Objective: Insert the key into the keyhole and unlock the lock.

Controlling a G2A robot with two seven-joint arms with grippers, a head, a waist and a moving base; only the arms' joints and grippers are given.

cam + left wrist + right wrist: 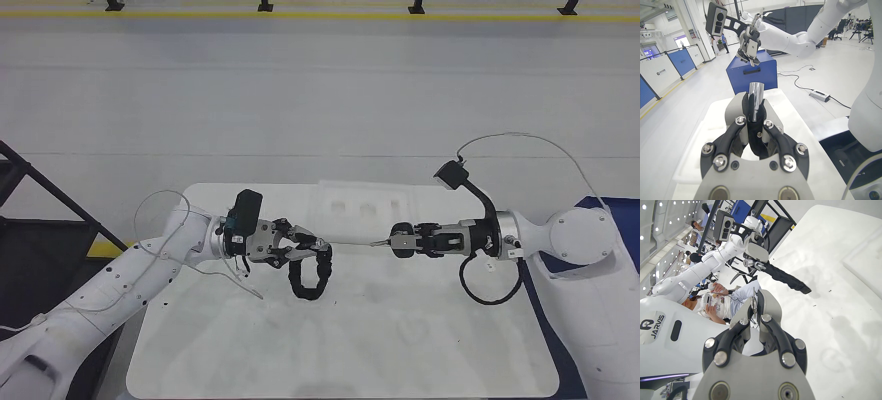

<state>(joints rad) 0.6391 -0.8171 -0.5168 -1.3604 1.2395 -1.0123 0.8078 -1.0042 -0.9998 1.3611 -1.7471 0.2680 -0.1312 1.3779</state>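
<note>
Right gripper: it is clamped on the key, pinching the head flat between the pads; the blade sticks out past the fingertips.
Key: held in the air above the table, blade aimed across at the lock; tip and lock are apart, with open space between them.
Lock: a chrome barrel gripped by the left gripper, which is closed around it; the black cable hangs in a loop beneath.
Keyhole: it sits in the round end face of the barrel and is turned toward your key; I cannot tell the slot's angle.
Step in hand: lining the blade up, I judge; insertion is not yet begun.
How to do it well: keep the left arm quiet and let the right do the travelling; match the blade's flat to the slot before you close the gap; come in along the barrel's axis, slowly; if the tip catches on the face, back off and re-aim rather than push, since the barrel may slip in its grip; turn only once the blade is fully seated.
</note>
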